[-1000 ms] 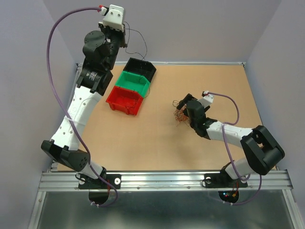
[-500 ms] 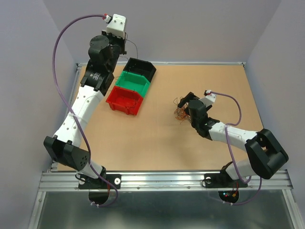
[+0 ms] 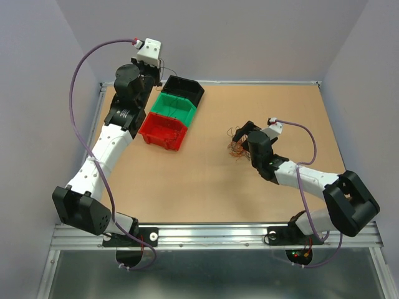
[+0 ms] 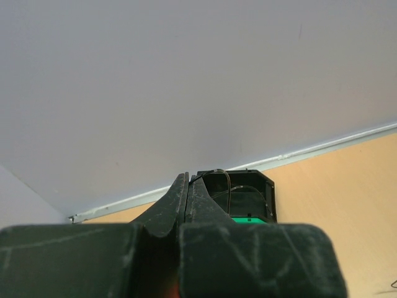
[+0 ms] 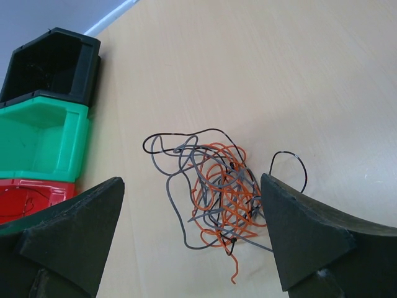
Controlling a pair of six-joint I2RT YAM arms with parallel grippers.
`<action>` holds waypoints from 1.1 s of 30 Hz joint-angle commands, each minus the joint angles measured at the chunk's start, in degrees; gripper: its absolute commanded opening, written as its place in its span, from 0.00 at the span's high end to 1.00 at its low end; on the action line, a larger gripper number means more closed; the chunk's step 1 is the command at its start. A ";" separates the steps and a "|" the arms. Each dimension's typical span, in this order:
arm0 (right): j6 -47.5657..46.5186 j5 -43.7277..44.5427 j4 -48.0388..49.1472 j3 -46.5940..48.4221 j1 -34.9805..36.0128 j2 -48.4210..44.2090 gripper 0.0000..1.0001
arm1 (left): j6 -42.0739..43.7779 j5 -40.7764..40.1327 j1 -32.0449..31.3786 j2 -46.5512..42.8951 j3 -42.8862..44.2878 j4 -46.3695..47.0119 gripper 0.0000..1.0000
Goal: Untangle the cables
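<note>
The cables (image 5: 217,198) lie in a loose clump on the table (image 5: 291,68), between and just ahead of the spread jaws of the right pincer (image 5: 192,205). That pincer hovers over them without touching and has barely shifted in the last second. The real change is on the other side. The left pincer (image 4: 188,181), pressed together on one dark strand (image 4: 228,189), has come down from high up. The black bin (image 4: 248,195) now sits just ahead of and below its tips, and the strand loops down into it. I judge that one cable is freed and ready to be dropped, with the clump next.
</note>
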 commanded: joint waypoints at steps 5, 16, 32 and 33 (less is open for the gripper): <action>-0.90 0.39 2.90 -1.70 -0.15 -2.17 0.04 | -0.77 2.76 2.48 -4.97 -4.40 7.16 1.00; -1.51 -0.05 3.34 -1.70 -0.24 -2.08 0.04 | -2.88 7.76 5.90 -2.60 5.52 0.32 1.00; -2.21 -1.20 3.78 -1.53 -0.24 -1.99 0.04 | -4.90 13.13 6.08 -0.94 19.13 -7.25 1.00; -2.21 -1.37 3.78 -1.53 -0.15 -1.99 0.04 | -5.42 13.13 6.08 -0.41 19.76 -7.51 1.00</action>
